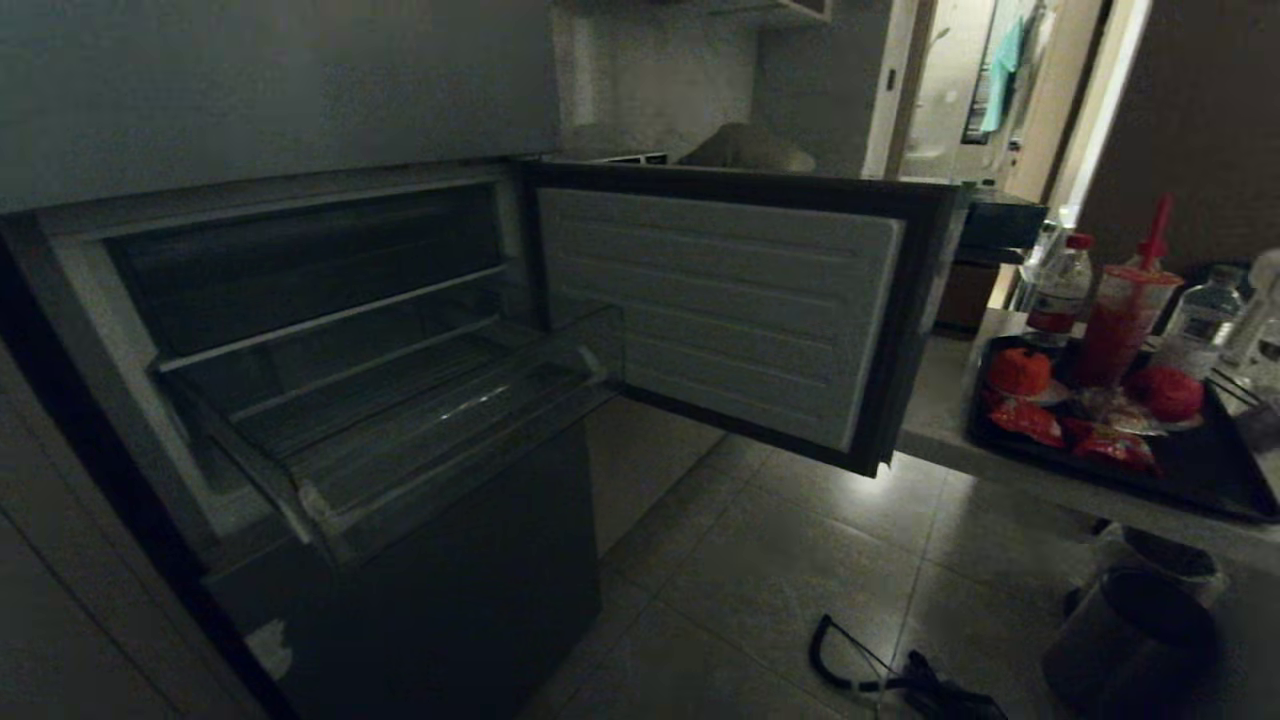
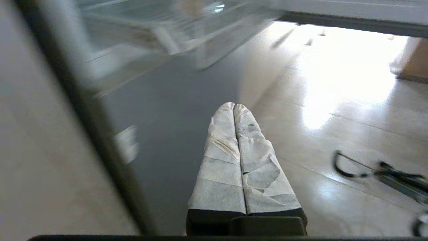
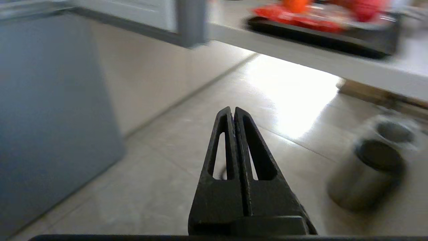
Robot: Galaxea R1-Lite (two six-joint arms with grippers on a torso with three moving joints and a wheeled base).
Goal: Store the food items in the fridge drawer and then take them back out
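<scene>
Two small red food items sit on a black tray (image 1: pixel 1215 480) on the counter at the right: an orange-red lumpy one (image 1: pixel 1020 370) and a rounder red one (image 1: pixel 1167 392). The clear fridge drawer (image 1: pixel 440 440) stands pulled out of the open fridge on the left, with nothing in it. Neither arm shows in the head view. My left gripper (image 2: pixel 234 106), wrapped in pale tape, hangs shut and empty low beside the fridge front. My right gripper (image 3: pixel 233 110), black, is shut and empty above the floor, below the counter (image 3: pixel 301 57).
The fridge door (image 1: pixel 720 310) swings open toward the counter. A tall red cup with straw (image 1: pixel 1125 320) and clear bottles (image 1: pixel 1060 290) stand by the tray, with red snack packets (image 1: pixel 1030 420). A metal bin (image 1: pixel 1135 640) and a black cable (image 1: pixel 880 670) lie on the tiled floor.
</scene>
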